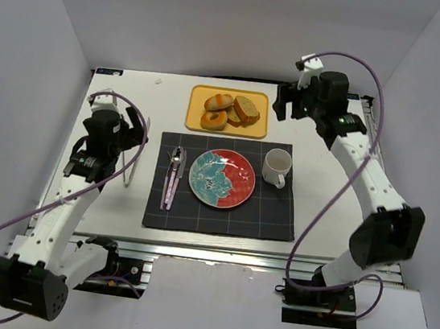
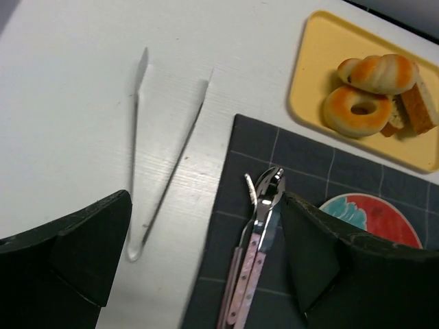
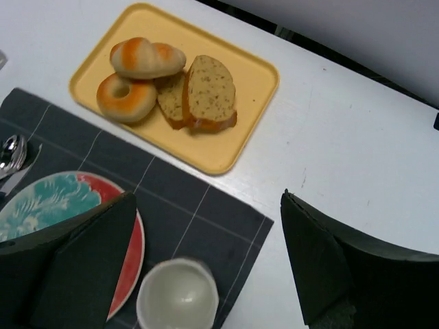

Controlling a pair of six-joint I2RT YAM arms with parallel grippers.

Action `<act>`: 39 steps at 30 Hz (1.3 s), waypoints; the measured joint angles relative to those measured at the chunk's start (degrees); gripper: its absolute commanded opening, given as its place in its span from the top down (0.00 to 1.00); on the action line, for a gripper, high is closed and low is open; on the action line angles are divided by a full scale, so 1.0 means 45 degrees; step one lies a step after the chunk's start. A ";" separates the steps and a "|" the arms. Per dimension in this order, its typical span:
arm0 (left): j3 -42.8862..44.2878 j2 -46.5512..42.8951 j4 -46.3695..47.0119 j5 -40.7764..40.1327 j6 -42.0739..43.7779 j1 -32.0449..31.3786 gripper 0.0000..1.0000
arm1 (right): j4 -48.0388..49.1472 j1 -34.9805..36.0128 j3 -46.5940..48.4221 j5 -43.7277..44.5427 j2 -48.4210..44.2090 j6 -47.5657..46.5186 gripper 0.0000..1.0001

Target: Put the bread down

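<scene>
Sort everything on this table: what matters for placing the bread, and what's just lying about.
For the job:
bagel, sitting on the yellow tray
plate, probably where it goes
tongs, possibly the tool

Lying about:
striped bun
bread slices
mug
spoon and fork
placemat

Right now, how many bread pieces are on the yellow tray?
4. The ring-shaped bread sits front-left on the yellow tray, the striped bun touching it behind, the small slice and the large slice side by side to their right. Something could hide beneath them.
</scene>
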 measured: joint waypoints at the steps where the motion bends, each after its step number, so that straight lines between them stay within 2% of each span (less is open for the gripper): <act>1: 0.0000 -0.0316 -0.0272 -0.0112 0.0209 0.0000 0.02 | -0.0126 -0.0005 -0.0214 -0.0010 -0.0612 -0.0015 0.11; 4: -0.0175 -0.1336 -0.0724 -0.0248 0.0690 0.0000 0.04 | -0.0593 -0.0160 -0.1617 -0.0495 -0.2531 -0.0665 0.22; 5: -0.0359 -0.1690 -0.0738 -0.0291 0.0767 0.0000 0.13 | -0.0699 -0.0340 -0.1967 -0.0933 -0.3152 -0.1224 0.38; 6: -0.0578 -0.2006 -0.0753 -0.0311 0.0797 0.0005 0.22 | -0.0826 -0.0515 -0.2273 -0.1379 -0.3691 -0.1724 0.47; 7: -0.0797 -0.2229 -0.0792 -0.0301 0.0806 0.0010 0.36 | -0.1030 -0.0772 -0.2579 -0.1977 -0.4289 -0.2215 0.59; 8: -0.0976 -0.2351 -0.0845 -0.0277 0.0845 0.0010 0.70 | -0.1146 -0.1015 -0.2817 -0.2545 -0.4741 -0.2531 0.79; 9: -0.1127 -0.2365 -0.0865 -0.0209 0.0772 0.0010 0.82 | -0.1137 -0.1248 -0.3143 -0.3230 -0.5187 -0.2885 0.83; 10: -0.1234 -0.2302 -0.0889 -0.0165 0.0801 0.0015 0.90 | -0.1166 -0.1481 -0.3521 -0.3842 -0.5586 -0.3036 0.83; 11: -0.1307 -0.2127 -0.0903 -0.0092 0.0840 0.0024 0.91 | -0.1059 -0.1651 -0.3910 -0.4386 -0.5906 -0.3104 0.79; 12: -0.1350 -0.1855 -0.0908 -0.0029 0.0797 0.0044 0.85 | -0.1001 -0.1787 -0.4425 -0.5047 -0.6227 -0.3259 0.47; 13: -0.1365 -0.1443 -0.0884 0.0083 0.0835 0.0102 0.74 | -0.0986 -0.1851 -0.4838 -0.5586 -0.6411 -0.3317 0.30; 14: -0.1365 -0.1078 -0.0835 0.0253 0.0869 0.0170 0.54 | -0.1001 -0.1889 -0.5187 -0.6081 -0.6489 -0.3390 0.22; 15: -0.1365 -0.0534 -0.0753 0.0471 0.1035 0.0296 0.19 | -0.1001 -0.1899 -0.5435 -0.6479 -0.6489 -0.3453 0.15; 18: -0.1341 0.1258 -0.0466 0.1292 0.1379 0.0894 0.02 | -0.1137 -0.1962 -0.5770 -0.7538 -0.6246 -0.3662 0.13; 25: -0.0189 0.5950 -0.0015 0.2045 0.2550 0.1438 0.03 | -0.1180 -0.2696 -0.5824 -0.8592 -0.6193 -0.4211 0.13; 28: 0.0534 0.7189 0.0170 0.2089 0.2982 0.1545 0.05 | -0.0971 -0.2968 -0.5819 -0.8898 -0.5911 -0.4187 0.13; 33: 0.1263 0.8709 0.0631 0.2195 0.3502 0.2093 0.09 | -0.0801 -0.3351 -0.5595 -0.9233 -0.4886 -0.4002 0.13; 39: 0.1666 0.9185 0.0631 0.2195 0.3842 0.2613 0.12 | -0.0510 -0.3662 -0.5275 -0.9534 -0.4158 -0.3648 0.13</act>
